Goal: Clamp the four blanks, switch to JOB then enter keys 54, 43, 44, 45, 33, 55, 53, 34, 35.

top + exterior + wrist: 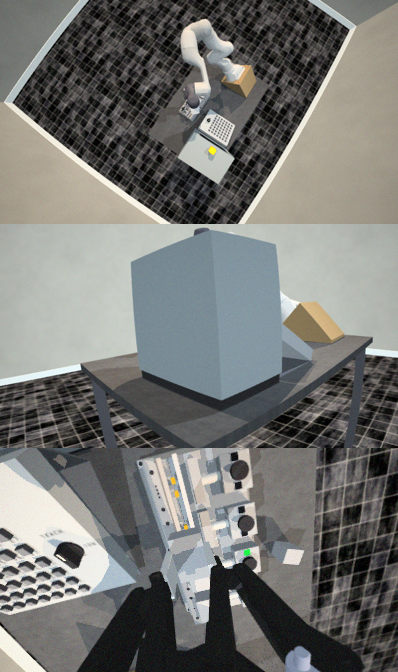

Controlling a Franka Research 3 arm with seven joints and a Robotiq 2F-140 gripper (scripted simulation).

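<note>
My gripper (190, 556) is shut on a pale grey blank (186, 544), held over the lower part of the vise fixture (152, 490) (191, 119) in the wrist view. The held blank and fingers hide part of the stations. Black round valve knobs (239, 470) show along the fixture's right side. A green lens (247, 552) is lit by the third knob down. Small orange patches (173, 480) show along the rails. The selector (69, 554) (208, 120) is on the key panel (203, 126); its setting is unclear. The lamp (212, 150) on the cabinet glows yellow.
A white-topped block (292, 556) stands right of the fixture. The tall cabinet (198, 158) (176, 317) stands behind the key panel and hides the work area in the exterior view. The arm's wooden base (246, 81) (311, 323) stands at the table's other end.
</note>
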